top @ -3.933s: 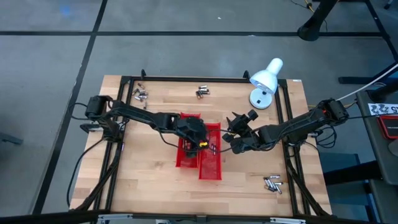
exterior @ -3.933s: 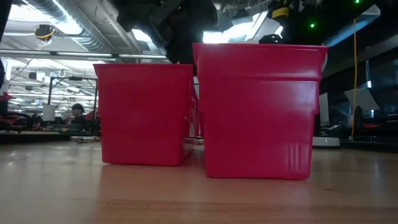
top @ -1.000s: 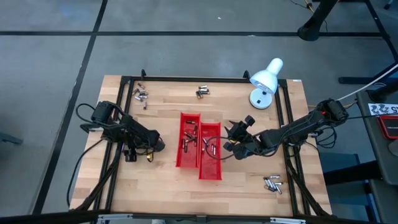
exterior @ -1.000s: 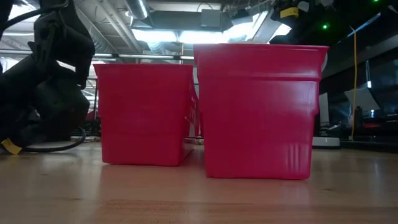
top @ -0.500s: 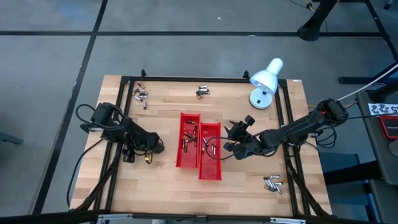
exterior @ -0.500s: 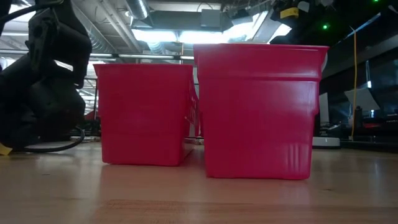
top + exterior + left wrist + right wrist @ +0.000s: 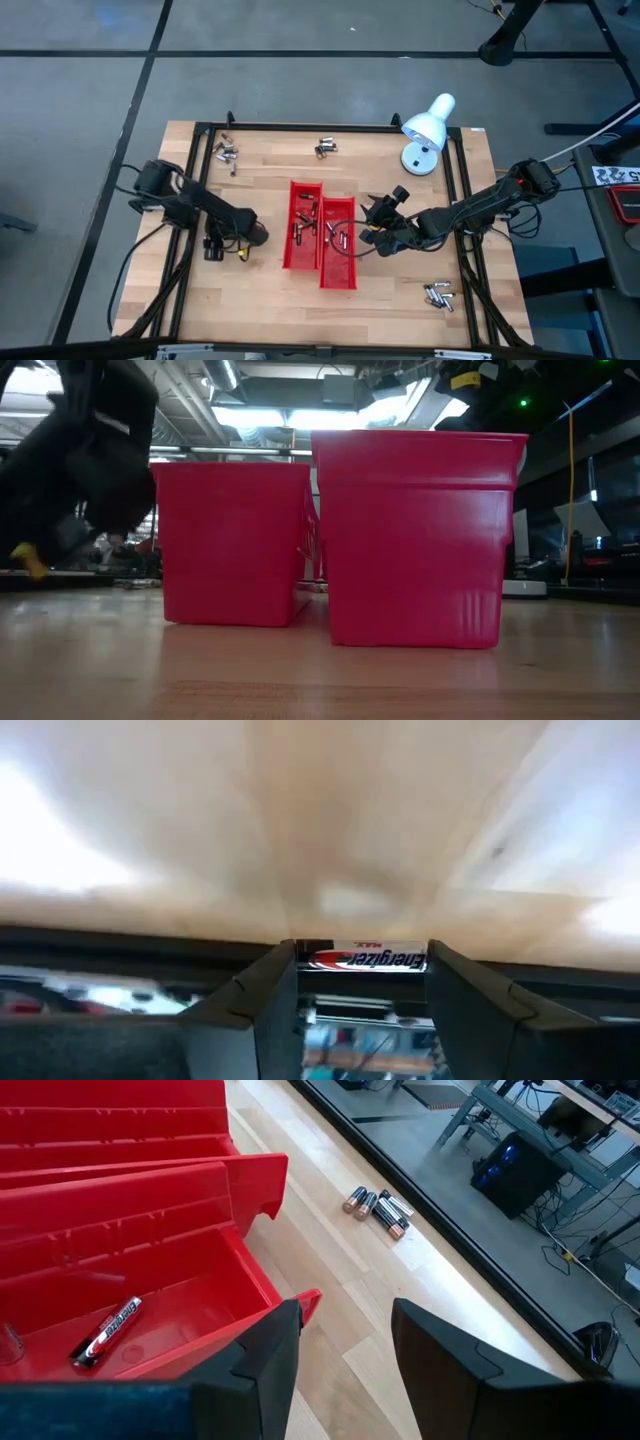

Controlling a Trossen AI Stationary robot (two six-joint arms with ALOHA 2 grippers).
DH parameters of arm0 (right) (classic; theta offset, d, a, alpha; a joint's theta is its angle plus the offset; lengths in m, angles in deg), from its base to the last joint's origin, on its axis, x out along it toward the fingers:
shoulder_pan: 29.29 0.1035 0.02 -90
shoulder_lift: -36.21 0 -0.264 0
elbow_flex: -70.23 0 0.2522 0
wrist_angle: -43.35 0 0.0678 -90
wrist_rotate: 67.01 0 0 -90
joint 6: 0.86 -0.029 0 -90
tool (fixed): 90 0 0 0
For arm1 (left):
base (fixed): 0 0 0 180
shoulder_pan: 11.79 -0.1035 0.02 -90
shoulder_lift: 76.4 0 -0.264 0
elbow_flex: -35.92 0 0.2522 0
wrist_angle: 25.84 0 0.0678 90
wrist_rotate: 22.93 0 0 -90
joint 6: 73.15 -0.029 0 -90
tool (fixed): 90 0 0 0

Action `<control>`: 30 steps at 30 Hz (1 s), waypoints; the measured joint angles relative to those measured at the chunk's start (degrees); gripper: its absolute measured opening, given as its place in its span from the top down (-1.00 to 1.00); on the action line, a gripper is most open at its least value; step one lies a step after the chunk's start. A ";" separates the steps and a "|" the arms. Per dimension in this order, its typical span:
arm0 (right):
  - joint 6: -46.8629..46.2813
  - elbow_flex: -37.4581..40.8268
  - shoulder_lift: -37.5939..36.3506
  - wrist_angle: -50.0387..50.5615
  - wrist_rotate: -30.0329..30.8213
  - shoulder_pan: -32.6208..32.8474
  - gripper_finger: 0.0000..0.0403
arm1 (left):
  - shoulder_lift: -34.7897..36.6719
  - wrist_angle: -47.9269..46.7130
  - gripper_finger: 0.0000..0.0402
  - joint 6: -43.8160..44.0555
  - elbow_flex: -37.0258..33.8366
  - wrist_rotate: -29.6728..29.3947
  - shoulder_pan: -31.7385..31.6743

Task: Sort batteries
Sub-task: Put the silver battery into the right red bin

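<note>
Two red trays stand side by side mid-table, the left tray and the right tray, each with a few batteries lying in it. Loose batteries lie in small heaps at the far left, far middle and near right. My left gripper hangs left of the trays, part open with one battery between its fingers. My right gripper hovers open at the right tray's right side, nothing between its fingers. My left gripper holds one battery with a printed label between its two fingers near their free ends. The battery lies across the gap, one end at each finger. The fingers slant down toward the wooden table, and the battery is lifted clear of it.
A white desk lamp stands at the far right. A black metal frame runs around the wooden table's edges. Bare wood lies near the front edge and between the left gripper and the trays.
My left gripper has risen from the table beside the left tray; in the low view it went from resting low on the wood to hanging above it. My right arm has kept still.
</note>
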 joint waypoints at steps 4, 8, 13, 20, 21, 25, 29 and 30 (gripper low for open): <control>0.00 -0.02 0.00 -0.05 0.00 -0.02 0.19 | 7.27 -2.12 0.09 4.66 0.55 -1.25 -1.86; 0.00 -0.02 0.00 -0.16 0.04 -0.07 0.19 | 15.80 -2.36 0.09 9.08 1.24 -3.71 -4.28; 0.00 -0.02 0.00 -0.18 0.11 -0.06 0.19 | 26.79 -1.13 0.08 12.47 1.45 -6.30 -7.73; 0.04 -0.02 0.00 -0.18 2.06 -0.07 0.19 | 40.03 20.87 0.07 11.89 1.47 -8.82 -10.05; 0.03 -0.02 0.00 -0.18 2.54 -0.07 0.19 | 41.26 25.57 0.07 10.96 1.47 -9.61 -10.04; 0.02 -0.02 0.00 -0.20 3.67 -0.05 0.19 | 43.48 44.52 0.06 5.21 1.55 -11.87 -10.00; 0.02 -0.02 0.00 -0.23 4.23 -0.06 0.19 | 39.69 60.05 0.05 -1.17 1.65 -12.83 -9.98; 0.02 -0.02 0.00 -0.25 4.72 -0.07 0.19 | 37.76 62.60 0.05 -2.22 1.64 -12.83 -9.98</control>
